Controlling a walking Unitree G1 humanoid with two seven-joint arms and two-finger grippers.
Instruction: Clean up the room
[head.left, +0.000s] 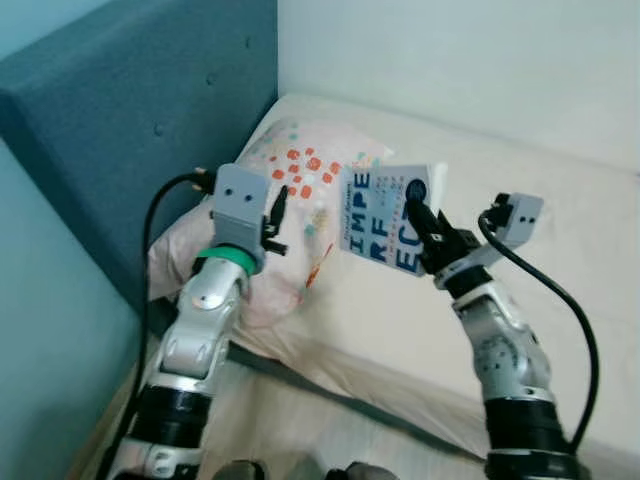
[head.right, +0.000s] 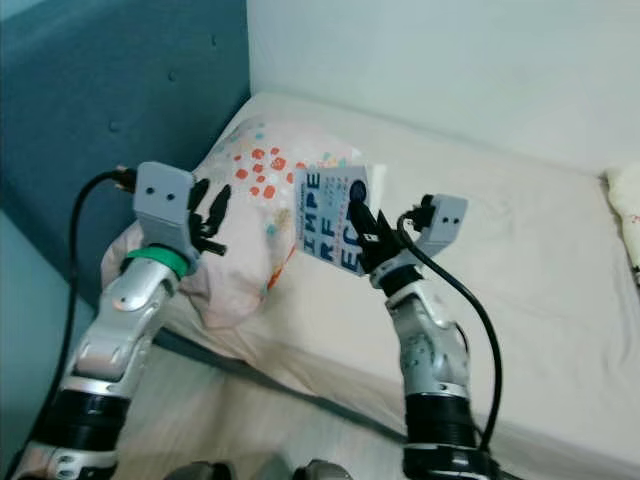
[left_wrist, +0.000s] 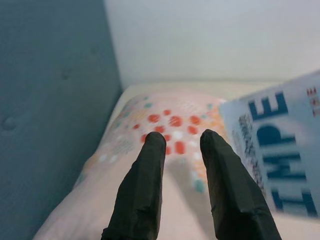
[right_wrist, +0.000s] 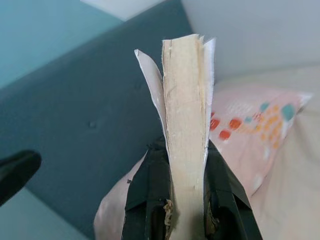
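Between the right gripper's (right_wrist: 187, 175) clamped fingers, a book (head.left: 388, 219) standing upright above the mattress (head.left: 560, 230), left gripper (left_wrist: 182, 145) hovering beside it, fingers slightly parted, seemingly empty, dotted pillow (head.left: 300, 175) lying beyond, blue headboard (head.left: 130, 120) behind.

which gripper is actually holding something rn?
The right gripper: its fingers are shut on the book, held above the bed. The left gripper hovers over the pillow, holding nothing.

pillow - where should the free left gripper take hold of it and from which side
Probably the pillow's near corner, the bulge by the headboard, coming from the robot's side. The left gripper hovers open just above it, and the soft fabric should bunch between the fingers. The right gripper holds the book.
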